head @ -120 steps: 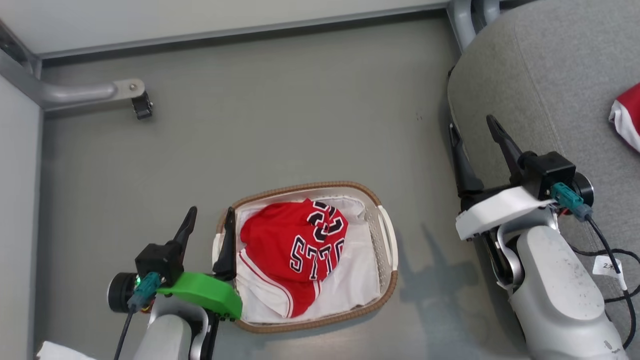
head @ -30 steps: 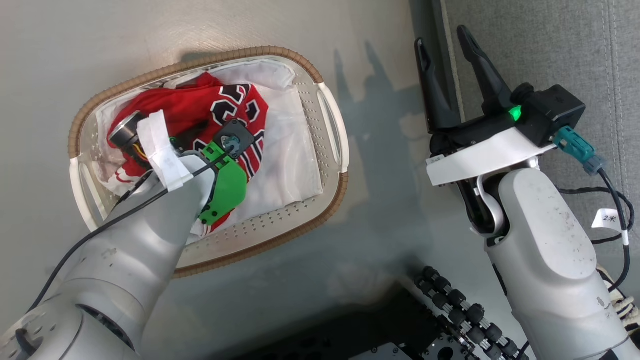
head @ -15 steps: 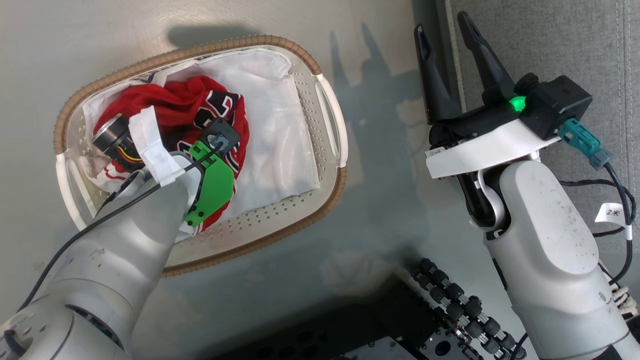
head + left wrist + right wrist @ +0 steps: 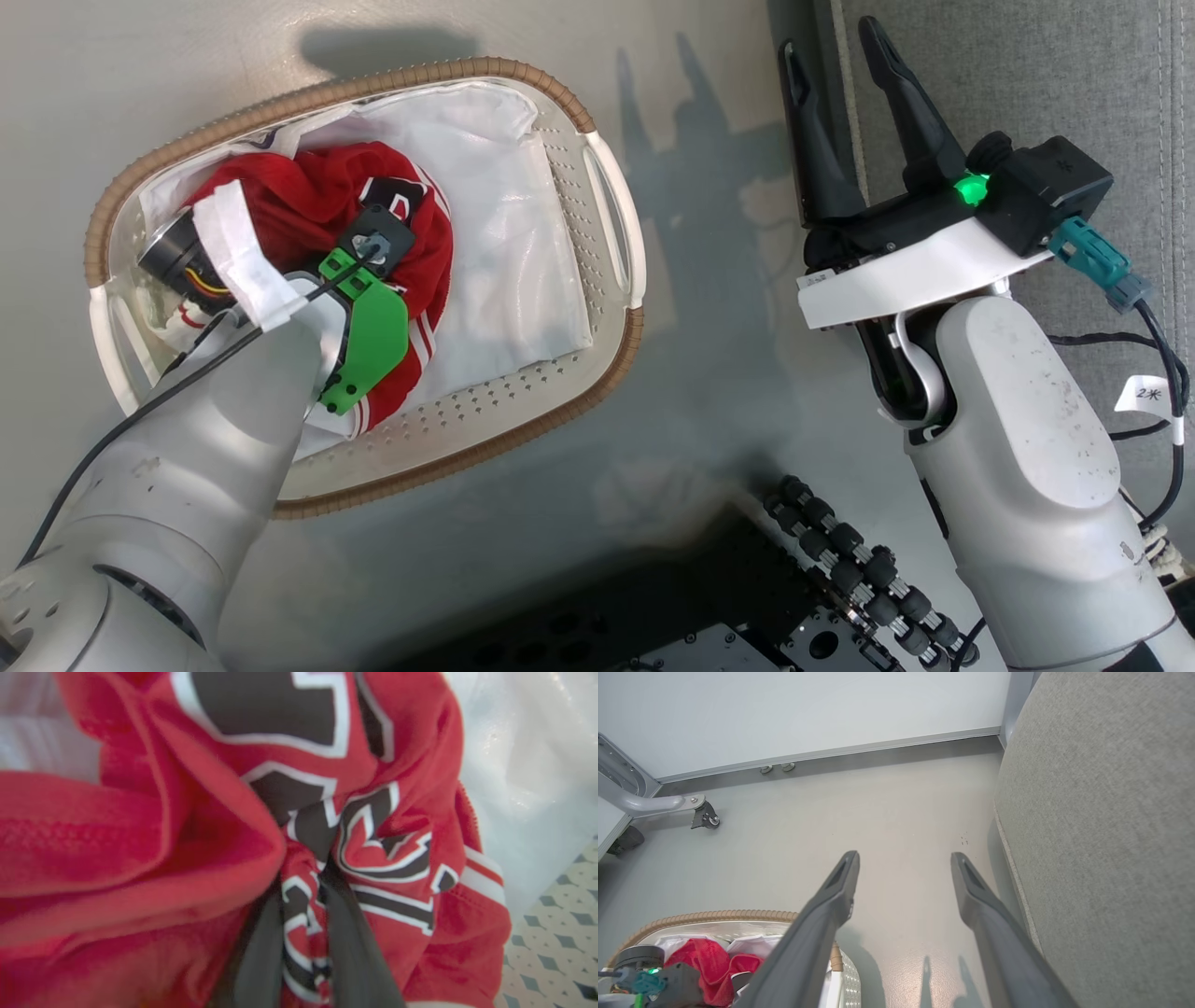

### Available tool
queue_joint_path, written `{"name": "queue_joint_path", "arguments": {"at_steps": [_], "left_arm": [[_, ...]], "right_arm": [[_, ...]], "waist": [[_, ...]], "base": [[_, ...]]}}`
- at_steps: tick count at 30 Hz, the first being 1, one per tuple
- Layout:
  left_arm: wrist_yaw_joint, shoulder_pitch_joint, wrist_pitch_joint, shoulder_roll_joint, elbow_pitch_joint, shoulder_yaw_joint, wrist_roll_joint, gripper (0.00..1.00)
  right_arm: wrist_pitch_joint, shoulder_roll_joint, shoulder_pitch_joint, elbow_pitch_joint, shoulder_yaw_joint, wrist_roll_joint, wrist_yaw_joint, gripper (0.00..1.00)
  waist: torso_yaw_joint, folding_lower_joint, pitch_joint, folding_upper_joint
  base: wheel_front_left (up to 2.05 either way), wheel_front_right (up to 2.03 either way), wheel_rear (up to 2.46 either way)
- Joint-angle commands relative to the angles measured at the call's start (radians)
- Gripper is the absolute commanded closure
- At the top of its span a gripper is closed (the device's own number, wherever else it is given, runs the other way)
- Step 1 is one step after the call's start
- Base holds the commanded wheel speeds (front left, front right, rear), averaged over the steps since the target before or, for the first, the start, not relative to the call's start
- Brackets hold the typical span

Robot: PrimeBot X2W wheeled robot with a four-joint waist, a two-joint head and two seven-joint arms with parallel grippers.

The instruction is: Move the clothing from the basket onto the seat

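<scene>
The clothing (image 4: 308, 196), a red jersey with black white-outlined letters, lies bunched in the left half of the basket (image 4: 523, 75). My left arm reaches down into it; its green wrist cover (image 4: 369, 327) hides the fingers from the head. In the left wrist view my left gripper (image 4: 322, 872) is shut, pinching a fold of the clothing (image 4: 373, 826) between its two dark fingers. My right gripper (image 4: 829, 37) hangs open and empty over the floor beside the grey seat (image 4: 1027, 75). The right wrist view shows that gripper (image 4: 903, 858), the seat (image 4: 1101, 812), the basket (image 4: 714, 915) and the clothing (image 4: 700, 961).
A white liner cloth (image 4: 523, 243) covers the basket's right half. My dark base with black rollers (image 4: 840, 560) sits at the bottom of the head view. A metal frame leg with a caster (image 4: 703, 816) stands by the far wall.
My left gripper has gone from open to shut on the red jersey, and the cloth has bunched together toward the basket's left. The right gripper has stayed open beside the seat.
</scene>
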Motion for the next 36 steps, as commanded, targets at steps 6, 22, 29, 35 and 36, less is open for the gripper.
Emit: {"name": "queue_joint_path", "arguments": {"at_steps": [6, 22, 29, 35, 36], "left_arm": [[-0.001, 0.014, -0.038, 0.019, -0.022, -0.045, -0.062, 1.0], [-0.001, 0.093, -0.211, -0.03, -0.075, -0.151, -0.236, 1.0], [-0.001, 0.145, -0.29, -0.068, -0.098, -0.157, -0.314, 1.0], [-0.001, 0.189, -0.317, -0.088, -0.132, -0.109, -0.369, 1.0], [-0.001, 0.193, -0.318, -0.09, -0.15, -0.094, -0.374, 1.0]], "right_arm": [[-0.002, -0.003, -0.019, 0.019, -0.013, -0.002, -0.001, 0.0], [-0.002, -0.003, 0.019, 0.111, 0.0, -0.054, -0.001, 0.0], [-0.002, -0.004, 0.071, 0.16, 0.013, -0.082, -0.001, 0.0], [-0.002, -0.004, 0.129, 0.192, 0.007, -0.107, -0.001, 0.0], [-0.002, -0.004, 0.139, 0.193, 0.005, -0.109, -0.001, 0.0]], "waist": [[0.01, 0.0, -0.022, 0.0], [0.075, 0.0, -0.241, 0.0], [0.122, 0.0, -0.374, 0.0], [0.157, 0.0, -0.488, 0.0], [0.162, 0.0, -0.504, 0.0]], "base": [[0.0, 0.0, 0.0], [0.0, 0.0, 0.0], [0.0, 0.0, 0.0], [0.0, 0.0, 0.0], [0.0, 0.0, 0.0]]}}
